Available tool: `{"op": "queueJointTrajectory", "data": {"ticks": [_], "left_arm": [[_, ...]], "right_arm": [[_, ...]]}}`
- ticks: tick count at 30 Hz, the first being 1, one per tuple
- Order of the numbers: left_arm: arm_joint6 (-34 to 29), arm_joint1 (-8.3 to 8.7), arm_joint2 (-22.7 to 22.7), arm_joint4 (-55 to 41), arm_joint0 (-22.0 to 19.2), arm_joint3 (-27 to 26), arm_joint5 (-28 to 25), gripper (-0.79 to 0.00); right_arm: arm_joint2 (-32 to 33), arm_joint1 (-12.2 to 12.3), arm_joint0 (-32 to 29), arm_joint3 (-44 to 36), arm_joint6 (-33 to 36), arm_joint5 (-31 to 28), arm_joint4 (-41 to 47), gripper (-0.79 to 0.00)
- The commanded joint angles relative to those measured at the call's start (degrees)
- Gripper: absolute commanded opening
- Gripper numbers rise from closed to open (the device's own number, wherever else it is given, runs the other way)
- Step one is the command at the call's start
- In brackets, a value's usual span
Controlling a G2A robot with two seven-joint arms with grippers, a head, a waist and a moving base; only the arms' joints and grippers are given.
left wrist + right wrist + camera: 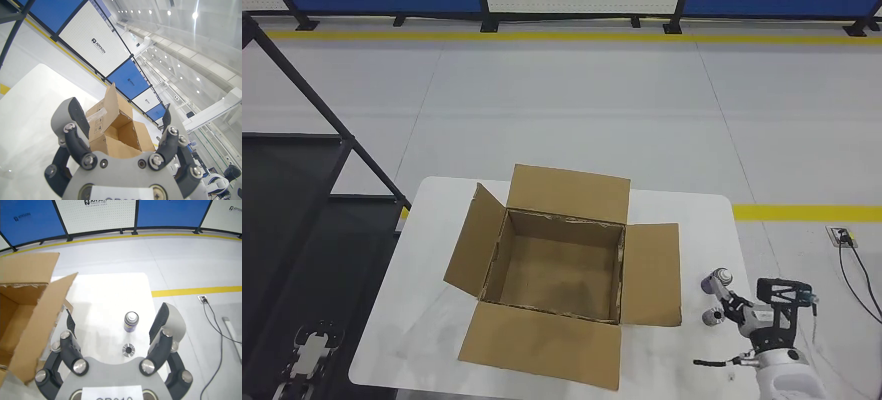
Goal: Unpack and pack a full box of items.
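Note:
An open cardboard box stands mid-table with all its flaps spread, and its inside shows bare cardboard. A small spray can stands upright on the white table, to the right of the box. A round metal ring part lies just nearer than the can. My right gripper hangs open above the table, the spray can and the ring part lying below between its fingers. My left gripper is open and holds nothing, low at the table's left side and facing the box.
A black metal frame stands left of the table. A floor socket with a cable lies on the floor to the right. Bare tabletop runs along the left and far sides of the box.

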Motion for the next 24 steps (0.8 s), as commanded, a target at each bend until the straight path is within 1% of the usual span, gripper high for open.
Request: {"op": "queueJointTrajectory", "data": {"ticks": [1,5,8,10,12,15,22,24], "left_arm": [[0.0,0.0,0.0,0.0,0.0,0.0,0.0,0.0],[0.0,0.0,0.0,0.0,0.0,0.0,0.0,0.0],[0.0,0.0,0.0,0.0,0.0,0.0,0.0,0.0],[0.0,0.0,0.0,0.0,0.0,0.0,0.0,0.0],[0.0,0.0,0.0,0.0,0.0,0.0,0.0,0.0],[0.0,0.0,0.0,0.0,0.0,0.0,0.0,0.0],[0.0,0.0,0.0,0.0,0.0,0.0,0.0,0.0],[0.0,0.0,0.0,0.0,0.0,0.0,0.0,0.0]], "right_arm": [[0.89,0.14,-1.16,0.88,0.2,-0.54,-0.69,0.0],[2.9,0.6,-0.56,4.73,3.73,-2.26,-1.15,0.0],[2.35,0.75,1.24,7.9,6.68,-1.57,-1.91,0.0],[2.91,0.97,2.4,9.85,7.45,-2.46,-2.02,0.0],[2.5,1.24,2.73,11.18,8.39,-5.5,-2.44,0.0],[2.22,1.61,3.13,12.48,9.9,-8.3,-3.9,0.0],[1.48,2.01,4.86,16.3,11.64,-10.62,-1.58,0.0],[0.93,2.1,5.62,17.56,12.14,-10.39,-1.76,0.0]]}}
